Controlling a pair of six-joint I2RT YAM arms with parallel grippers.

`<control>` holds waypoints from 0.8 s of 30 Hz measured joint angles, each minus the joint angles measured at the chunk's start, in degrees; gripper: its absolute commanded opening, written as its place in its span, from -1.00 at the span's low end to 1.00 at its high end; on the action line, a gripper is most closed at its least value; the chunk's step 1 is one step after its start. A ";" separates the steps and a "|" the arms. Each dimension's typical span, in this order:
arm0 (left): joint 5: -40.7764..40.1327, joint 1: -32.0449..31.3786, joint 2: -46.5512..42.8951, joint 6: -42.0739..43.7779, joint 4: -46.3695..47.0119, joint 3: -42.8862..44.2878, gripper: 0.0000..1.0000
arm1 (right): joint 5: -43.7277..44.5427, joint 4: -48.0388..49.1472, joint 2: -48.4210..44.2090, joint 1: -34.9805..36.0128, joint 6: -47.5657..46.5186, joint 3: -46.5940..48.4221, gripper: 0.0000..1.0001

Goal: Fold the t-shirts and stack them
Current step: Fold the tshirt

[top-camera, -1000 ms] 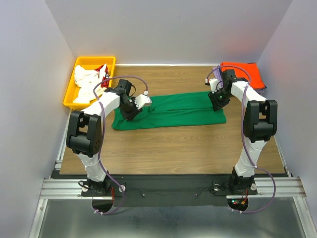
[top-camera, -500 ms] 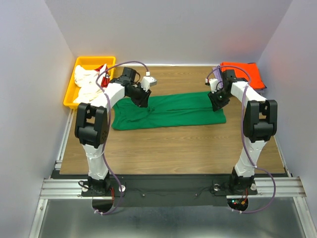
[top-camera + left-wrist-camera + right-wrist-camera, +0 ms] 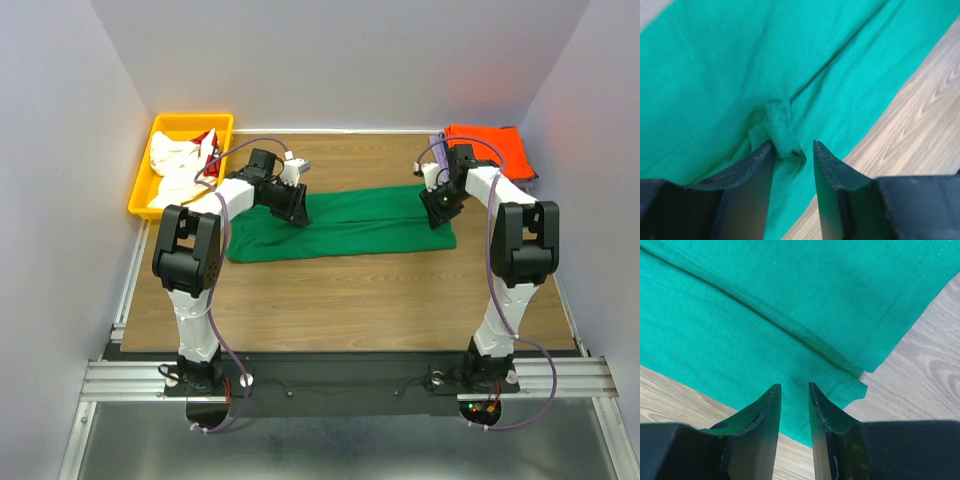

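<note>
The green t-shirt (image 3: 360, 225) lay on the wooden desk (image 3: 350, 300) as a long band folded lengthwise, running from left to right across the middle, its left end wider and slightly rumpled. The left arm (image 3: 235, 190) reached in over the far edge of the band's left part, and the right arm (image 3: 490, 185) came down over its right end. In the left wrist view, the left fingers (image 3: 750, 175) stood part open with a small twisted ridge of green cloth gathered up between them, but they were not yet pinching that fold. In the right wrist view, the right fingers (image 3: 755, 425) were drawn in to a narrow slit just above the cloth, beside the shirt's hemmed corner where the wood showed. The cloth under them looked flat, and whether they held any of it could not be told. An orange t-shirt (image 3: 495, 145) lay folded at the far right corner of the desk, just behind the right arm. At the far left stood a yellow bin (image 3: 190, 122) holding crumpled white shirts (image 3: 175, 165) with a patch of red.
</note>
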 measured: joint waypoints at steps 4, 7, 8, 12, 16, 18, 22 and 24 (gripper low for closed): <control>-0.98 -0.24 0.00 -2.67 2.32 0.00 -0.16 | -0.04 0.04 0.00 0.00 0.02 0.00 -0.31; -2.03 -0.57 0.00 -3.74 3.41 0.02 -0.20 | -0.04 0.04 0.00 0.00 0.00 0.00 -0.31; -2.38 -0.63 0.07 -3.96 3.52 0.13 -0.20 | -0.02 0.07 0.00 0.00 0.00 0.00 -0.31; -3.52 -1.05 0.35 -4.46 3.98 0.63 -0.25 | -0.02 0.07 0.00 0.00 -0.04 0.00 -0.32; -5.29 -1.70 1.27 -4.81 4.09 1.97 -0.26 | -0.02 0.07 0.00 0.00 -0.04 0.00 -0.31; -6.12 -2.05 1.95 -5.01 4.17 2.62 -0.26 | -0.02 0.09 0.00 0.00 -0.04 0.00 -0.32; -7.50 -2.47 3.82 -5.35 4.09 3.93 -0.20 | 0.00 0.15 0.00 0.00 -0.22 -0.37 -0.32; -8.20 -2.58 4.48 -5.51 4.00 4.20 -0.19 | 0.00 0.11 0.00 0.00 -0.26 -0.66 -0.32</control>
